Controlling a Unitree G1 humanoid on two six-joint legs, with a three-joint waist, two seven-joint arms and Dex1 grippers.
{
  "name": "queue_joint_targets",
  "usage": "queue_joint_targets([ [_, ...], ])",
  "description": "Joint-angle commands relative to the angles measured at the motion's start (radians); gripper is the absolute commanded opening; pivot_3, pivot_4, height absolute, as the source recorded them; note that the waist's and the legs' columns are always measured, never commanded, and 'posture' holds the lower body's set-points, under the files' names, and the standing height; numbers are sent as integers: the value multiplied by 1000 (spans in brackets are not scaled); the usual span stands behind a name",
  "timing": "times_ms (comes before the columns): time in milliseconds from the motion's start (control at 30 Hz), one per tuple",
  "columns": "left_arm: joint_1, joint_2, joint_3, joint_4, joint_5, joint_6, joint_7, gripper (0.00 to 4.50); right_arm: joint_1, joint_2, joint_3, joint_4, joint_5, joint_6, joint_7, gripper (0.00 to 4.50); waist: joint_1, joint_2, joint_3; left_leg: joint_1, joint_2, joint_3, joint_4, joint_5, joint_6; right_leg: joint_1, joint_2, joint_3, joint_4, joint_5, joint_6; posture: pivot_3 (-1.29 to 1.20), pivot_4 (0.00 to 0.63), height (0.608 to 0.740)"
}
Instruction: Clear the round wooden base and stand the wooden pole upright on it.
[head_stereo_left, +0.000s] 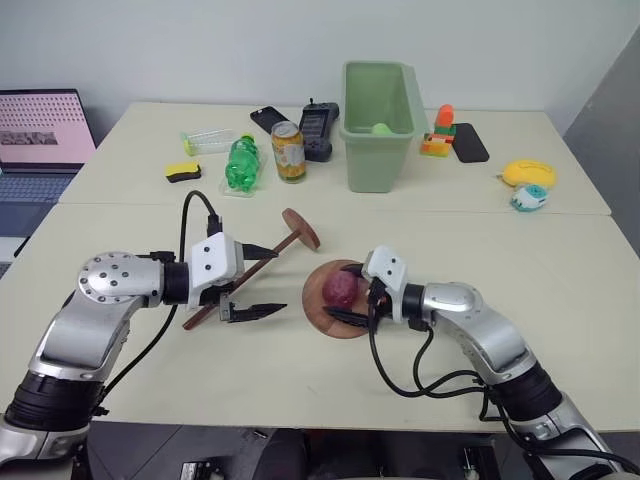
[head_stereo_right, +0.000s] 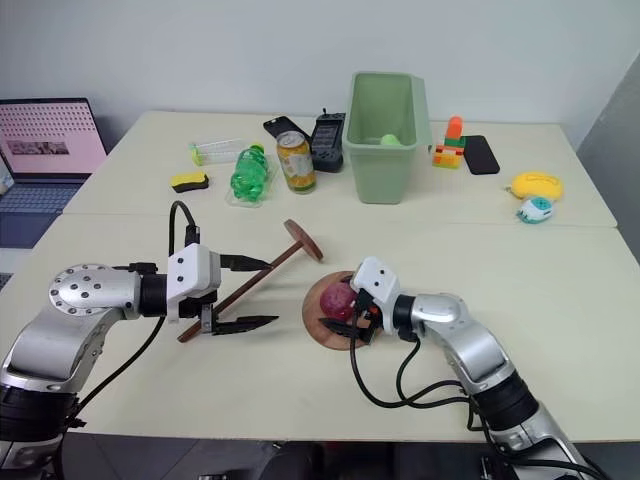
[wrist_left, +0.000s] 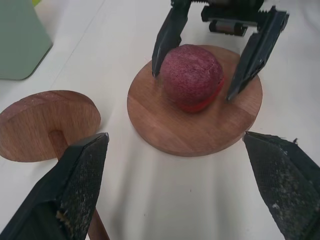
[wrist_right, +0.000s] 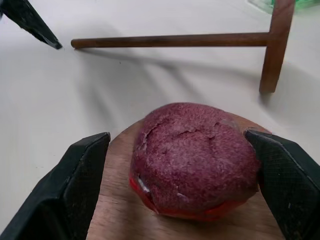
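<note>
While spread wide, right gripper (head_stereo_left: 345, 292) straddles the bun (head_stereo_left: 340, 289) (ungripped)

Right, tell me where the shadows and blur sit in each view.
Left eye view: soft, even light, faint shadows under the wooden pole. Left wrist view: the left gripper's own fingertips loom blurred, the purple bun sharp. Right wrist view: a soft, wide shadow lies beside the pole.

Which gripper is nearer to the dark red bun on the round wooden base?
Right. The right gripper has its open fingers on both sides of the bun, which lies on the base. The left gripper is open beside the pole, away from the base.
</note>
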Motion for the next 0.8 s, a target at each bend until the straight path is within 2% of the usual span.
queue_joint_targets([
  [33, -4, -3, 3, -28, 0, -15, -1, 4500, -15, 7, -10, -8, -32, -58, 0, 4122, 1, 0, 0, 0, 0, 0, 0, 0, 0, 0, 0, 0, 0, 0, 0, 0, 150, 740],
  [67, -3, -2, 2, -30, 0, -17, -1, 4500, -13, 7, -14, -6, -36, -64, -1, 4036, 1, 0, 0, 0, 0, 0, 0, 0, 0, 0, 0, 0, 0, 0, 0, 0, 150, 740],
  [233, -11, -18, 0, -46, -12, -9, 7, 4500, 1, -28, -23, -34, -70, -107, 14, 2934, 1, 0, 0, 0, 0, 0, 0, 0, 0, 0, 0, 0, 0, 0, 0, 0, 150, 740],
  [300, -34, -35, -4, -65, -39, 28, 16, 4500, 2, -27, -61, -75, -53, -87, -4, 2698, 1, 0, 0, 0, 0, 0, 0, 0, 0, 0, 0, 0, 0, 0, 0, 0, 150, 740],
  [400, -53, -48, -9, -83, -48, 54, 19, 4500, 6, -40, -80, -105, -57, -78, -8, 2619, 2, 0, 0, -1, 0, 0, 1, 0, 0, 0, 0, 0, 0, 0, 0, 0, 150, 740],
  [500, -173, -141, -78, -90, -46, 124, 70, 4500, 84, -107, -252, -206, -16, 8, -60, 2560, 11, 0, 0, -1, -1, -1, 1, 0, 0, 0, 0, -1, 0, 0, 0, 0, 150, 740],
  [533, -227, -200, -123, -71, -39, 129, 78, 4500, 142, -135, -346, -211, -11, 22, -90, 2547, 23, 0, 0, -2, -2, -2, 2, 0, 0, 1, 0, -1, 0, 0, 0, 0, 150, 740],
  [600, -308, -310, -202, -8, 4, 106, 98, 4500, 241, -173, -484, -159, -59, -40, -168, 2532, 44, -1, -1, -5, -4, -3, 7, 0, 0, 3, 0, -3, -1, 0, 1, 0, 150, 740],
  [700, -364, -394, -272, 62, 63, 67, 115, 4500, 308, -173, -591, -118, -65, -102, -229, 2530, 42, -1, -1, -7, -8, 0, 12, -1, 2, 4, -2, -1, -1, 1, 3, 0, 150, 740],
  [800, -413, -483, -325, 150, 104, 37, 131, 4500, 353, -154, -674, -85, -53, -131, -282, 2512, 16, -1, -1, -3, -15, 2, 11, -1, 2, 3, -3, 4, 1, 2, 4, 0, 150, 740],
])
